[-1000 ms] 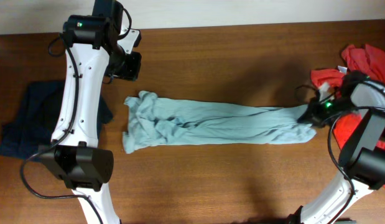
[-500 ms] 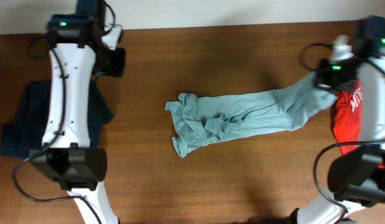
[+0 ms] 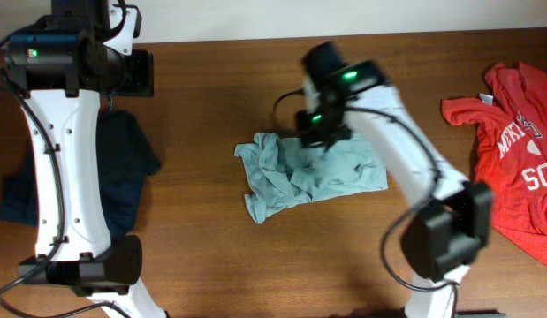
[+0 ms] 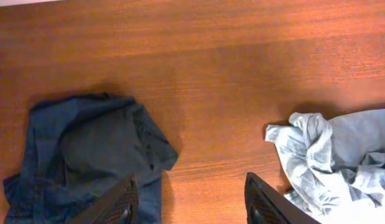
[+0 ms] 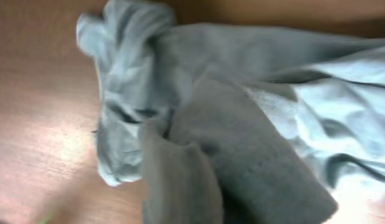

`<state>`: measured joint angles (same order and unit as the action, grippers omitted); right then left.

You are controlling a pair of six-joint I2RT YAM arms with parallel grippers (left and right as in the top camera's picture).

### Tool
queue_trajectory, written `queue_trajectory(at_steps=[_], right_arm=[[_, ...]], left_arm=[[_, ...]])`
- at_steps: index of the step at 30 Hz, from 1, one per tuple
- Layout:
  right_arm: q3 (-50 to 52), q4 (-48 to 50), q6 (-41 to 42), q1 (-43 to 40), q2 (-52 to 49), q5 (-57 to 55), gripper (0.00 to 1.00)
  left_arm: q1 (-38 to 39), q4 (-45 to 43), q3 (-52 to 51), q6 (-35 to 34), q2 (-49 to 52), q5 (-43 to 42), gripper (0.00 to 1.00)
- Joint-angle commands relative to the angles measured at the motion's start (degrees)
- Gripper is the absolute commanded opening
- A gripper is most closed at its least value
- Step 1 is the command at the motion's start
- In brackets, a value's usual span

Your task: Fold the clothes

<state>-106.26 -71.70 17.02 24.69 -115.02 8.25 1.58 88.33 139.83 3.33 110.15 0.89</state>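
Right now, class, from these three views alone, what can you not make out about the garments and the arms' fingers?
- Right fingers: overhead, under the right arm; right wrist view, buried in blurred teal T-shirt folds.
- Left fingers: left wrist view, only tips, cut by the bottom edge.
- Red T-shirt: overhead, lettering cut by the right edge.
- Navy garment: overhead, partly behind the left arm.

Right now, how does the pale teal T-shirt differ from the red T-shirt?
The pale teal thin-fabric T-shirt is plain; the red T-shirt carries white lettering. The teal one is bunched and doubled over mid-table; the red one lies spread flatter at the right edge, partly out of view. The right arm reaches over the teal one; nothing touches the red one. Both are wrinkled soft fabric on the brown wooden table.
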Motion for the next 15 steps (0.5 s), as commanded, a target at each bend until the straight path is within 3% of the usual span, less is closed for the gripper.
queue_trajectory(at_steps=[1, 3, 6, 12, 15], right_arm=[[0.31, 0.66, 4.52, 4.66, -4.07, -0.37, 0.05], [0.31, 2.16, 4.52, 7.58, -5.64, 0.52, 0.07], [0.28, 5.51, 4.52, 10.40, -6.32, 0.35, 0.58], [-0.72, 4.31, 2.27, 6.54, -1.20, -0.11, 0.61], [-0.72, 2.14, 1.88, 0.94, 2.32, -0.11, 0.70]], left_arm=[[0.00, 0.28, 0.59, -0.79, -0.24, -0.02, 0.55], [0.00, 0.31, 0.59, -0.76, -0.24, -0.02, 0.55], [0.00, 0.44, 0.59, -0.76, -0.24, -0.02, 0.55], [0.02, 0.42, 0.59, -0.76, -0.24, -0.02, 0.61], [0.02, 0.44, 0.59, -0.74, -0.24, -1.66, 0.62]])
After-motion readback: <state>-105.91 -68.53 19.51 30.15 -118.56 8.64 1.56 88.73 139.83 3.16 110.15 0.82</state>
